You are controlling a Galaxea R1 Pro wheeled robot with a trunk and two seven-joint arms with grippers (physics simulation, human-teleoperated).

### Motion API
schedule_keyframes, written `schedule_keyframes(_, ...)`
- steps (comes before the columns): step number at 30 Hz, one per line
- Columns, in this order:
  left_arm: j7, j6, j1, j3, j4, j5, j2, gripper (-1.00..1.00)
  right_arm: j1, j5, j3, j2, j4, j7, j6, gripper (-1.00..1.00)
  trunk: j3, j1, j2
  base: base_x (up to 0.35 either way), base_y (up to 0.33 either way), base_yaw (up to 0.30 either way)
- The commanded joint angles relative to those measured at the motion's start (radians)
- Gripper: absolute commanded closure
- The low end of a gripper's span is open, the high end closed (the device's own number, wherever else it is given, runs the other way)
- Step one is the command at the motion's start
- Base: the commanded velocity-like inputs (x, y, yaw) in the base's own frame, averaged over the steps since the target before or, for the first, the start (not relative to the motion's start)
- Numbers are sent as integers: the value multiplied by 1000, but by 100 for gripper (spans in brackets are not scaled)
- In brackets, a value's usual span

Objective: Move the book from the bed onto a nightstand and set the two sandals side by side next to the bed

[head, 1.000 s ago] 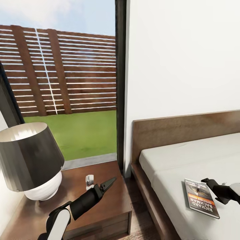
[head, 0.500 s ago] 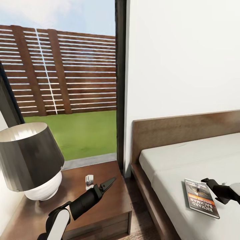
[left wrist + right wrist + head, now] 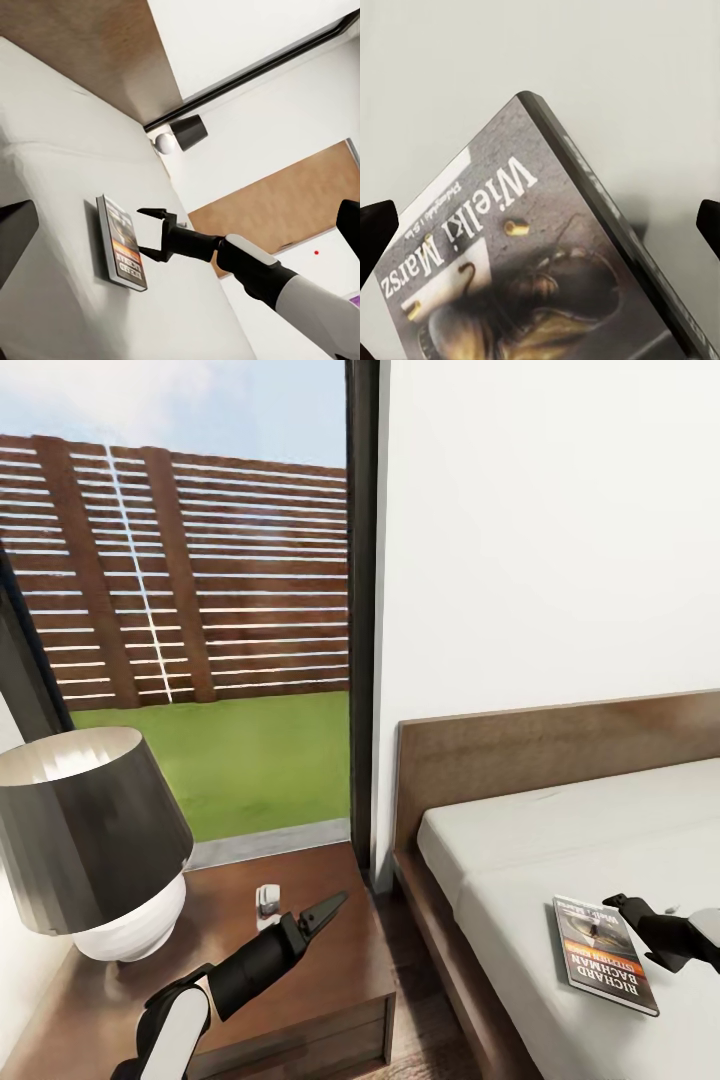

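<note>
The book (image 3: 604,954) lies flat on the bed (image 3: 560,840). My right tool (image 3: 628,913) hangs at its edge, jaws spread (not gripping). My left tool (image 3: 325,912), jaws spread wide, hovers over the nightstand surface (image 3: 300,1000).

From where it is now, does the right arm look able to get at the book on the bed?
Probably yes. The right gripper hovers at the edge of the book, jaws spread wide, and the book lies flat on the bed with bare mattress around it. Nothing stands between them.
</note>
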Motion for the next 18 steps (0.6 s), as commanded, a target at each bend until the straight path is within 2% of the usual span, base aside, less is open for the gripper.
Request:
schedule_keyframes(1, 0, 6, -1, 1, 0, 4, 0, -100, 0, -1, -3, 0, -1, -1, 4, -100, -1, 0, 0, 0, 0, 0)
schedule_keyframes(18, -2, 5, -1, 2, 0, 4, 0, -100, 0, -1, -3, 0, -1, -1, 4, -100, -1, 0, 0, 0, 0, 0)
